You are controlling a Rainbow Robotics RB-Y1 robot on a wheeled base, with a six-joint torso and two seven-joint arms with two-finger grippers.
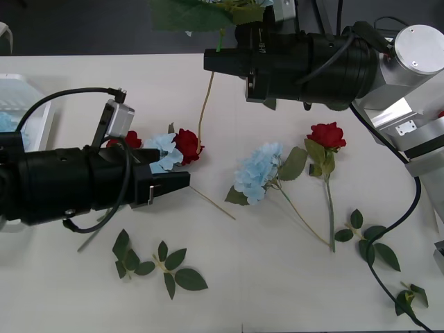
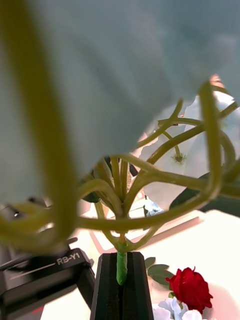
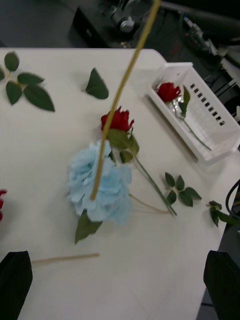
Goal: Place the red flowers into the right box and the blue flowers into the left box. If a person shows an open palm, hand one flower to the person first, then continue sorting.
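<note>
My right gripper (image 1: 210, 60) hangs over the table's far side, shut on the green stem of a blue flower (image 2: 150, 60). Its leaves (image 1: 187, 14) reach the top edge and its long tan stem (image 1: 202, 104) dangles toward the table. My left gripper (image 1: 179, 182) is open well above the table, beside a cluster of a blue flower (image 1: 161, 150) and two red flowers (image 1: 186, 144) (image 1: 129, 139). Another blue flower (image 1: 258, 171) and a red flower (image 1: 326, 134) lie mid-table. The left box (image 1: 31, 114) sits at the far left. The right box (image 3: 210, 125) holds a red flower (image 3: 168, 91).
Loose green leaf sprigs lie near the front (image 1: 159, 267), at the right (image 1: 368, 239) and at the front right corner (image 1: 411, 298). A bare tan stem (image 1: 211, 203) lies just ahead of the left gripper. A black cable (image 1: 409, 208) trails down the right side.
</note>
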